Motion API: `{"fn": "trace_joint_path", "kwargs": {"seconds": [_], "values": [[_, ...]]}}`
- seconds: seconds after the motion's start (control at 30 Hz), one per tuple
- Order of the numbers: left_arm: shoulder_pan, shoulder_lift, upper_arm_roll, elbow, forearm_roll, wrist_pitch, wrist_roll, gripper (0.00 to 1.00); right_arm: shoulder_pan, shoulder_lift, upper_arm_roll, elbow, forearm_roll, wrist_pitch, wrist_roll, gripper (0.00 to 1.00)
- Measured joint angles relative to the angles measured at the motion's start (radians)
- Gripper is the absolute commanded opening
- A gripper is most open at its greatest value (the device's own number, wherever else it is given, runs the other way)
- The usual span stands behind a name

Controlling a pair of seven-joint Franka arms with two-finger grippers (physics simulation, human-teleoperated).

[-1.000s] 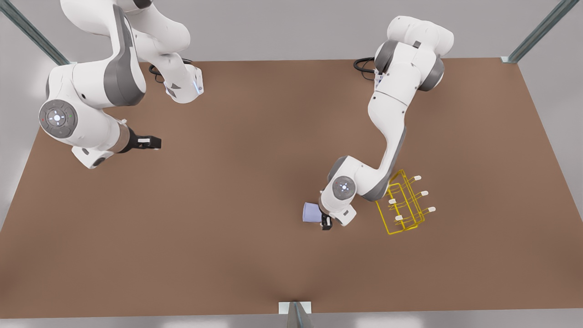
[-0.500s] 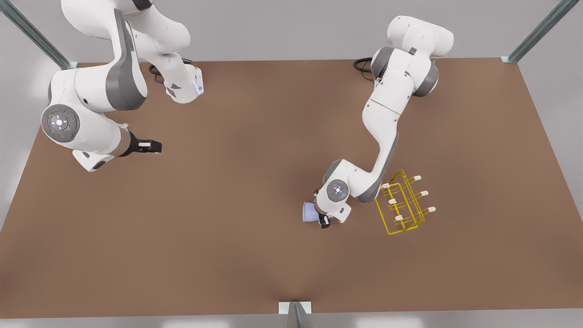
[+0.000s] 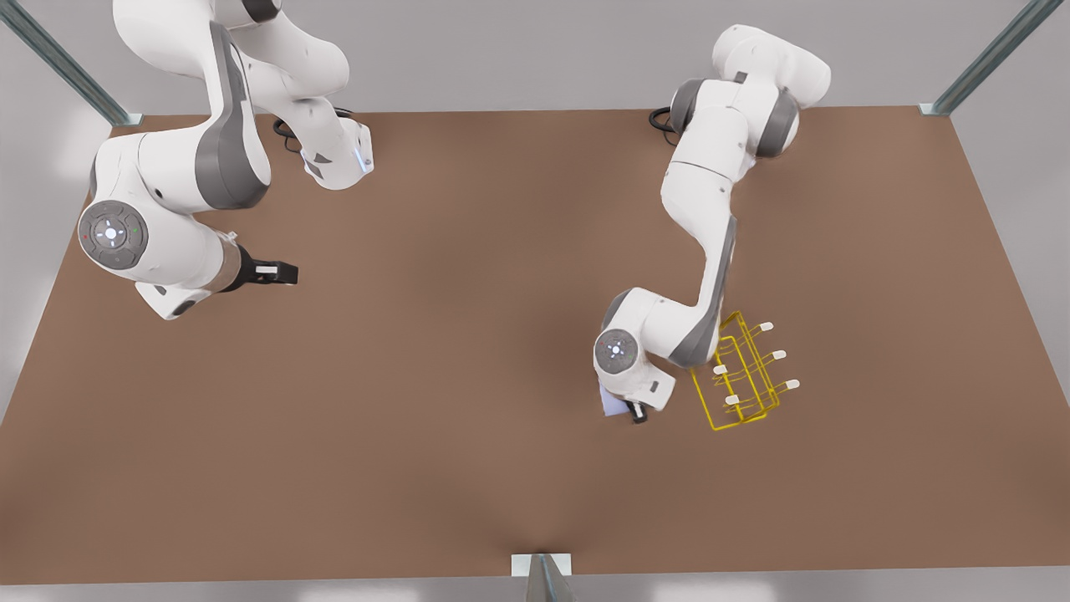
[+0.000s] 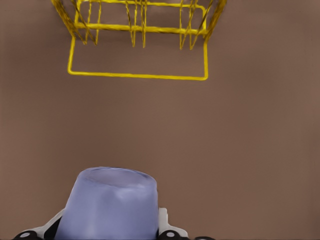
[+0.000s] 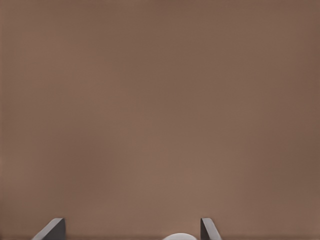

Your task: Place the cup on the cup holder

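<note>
Two arms: both Frankas reach over a brown desk (image 3: 435, 468); the list runs across the front view from its left.
Right gripper (image 3: 280, 271): at about 9 o'clock from the desk's middle, hovering over bare surface; its fingers (image 5: 50, 231) stand wide apart with nothing between them. This arm waits.
Right arm pose: folded close to its base, wrist low, gripper pointing toward 3 o'clock.
Left gripper (image 3: 635, 410): at about 4 o'clock from the desk's middle, closed on the cup.
Cup (image 4: 110, 202): pale lavender-blue, held off the desk and mostly hidden under the wrist in the front view.
Left arm pose: stretched from its base at 1 o'clock, elbow bent, wrist turned downward beside the rack.
Cup holder (image 3: 737, 376): yellow wire rack with white-capped prongs (image 3: 766, 326), just beside the left gripper at its 3 o'clock; cup and rack are apart.
Risk: the rack looks light, so the cup catching a wire could push or tip it.
Risk: a poorly aligned cup could slide off its angled prong.
</note>
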Motion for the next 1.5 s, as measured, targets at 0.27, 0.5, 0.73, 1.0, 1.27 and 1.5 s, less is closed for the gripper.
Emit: {"fn": "trace_joint_path", "kwargs": {"seconds": [0.27,0.5,0.73,1.0,1.27,1.5], "values": [[-0.47,0.08,0.587,-0.047,-0.006,-0.457,0.094,0.75,-0.005,0.005,0.0,-0.001,0.004,0.001,0.0,1.0],[-0.538,0.19,0.668,-0.144,0.167,-0.595,0.214,0.78,-0.004,0.011,-0.001,-0.001,0.005,0.002,0.0,1.0],[-0.558,0.196,0.632,-0.22,0.262,-0.627,0.297,0.78,-0.006,0.013,-0.001,-0.001,0.006,0.002,0.0,1.0],[-0.535,0.196,0.628,-0.23,0.302,-0.55,0.305,0.78,-0.007,0.019,-0.002,0.0,0.005,0.003,-0.001,1.0],[-0.513,0.232,0.626,-0.229,0.305,-0.49,0.255,0.79,-0.007,0.023,-0.002,-0.001,0.006,0.003,-0.003,1.0],[-0.512,0.235,0.611,-0.227,0.302,-0.474,0.216,1.0,-0.007,0.033,-0.002,-0.001,0.004,0.006,-0.004,1.0]]}}
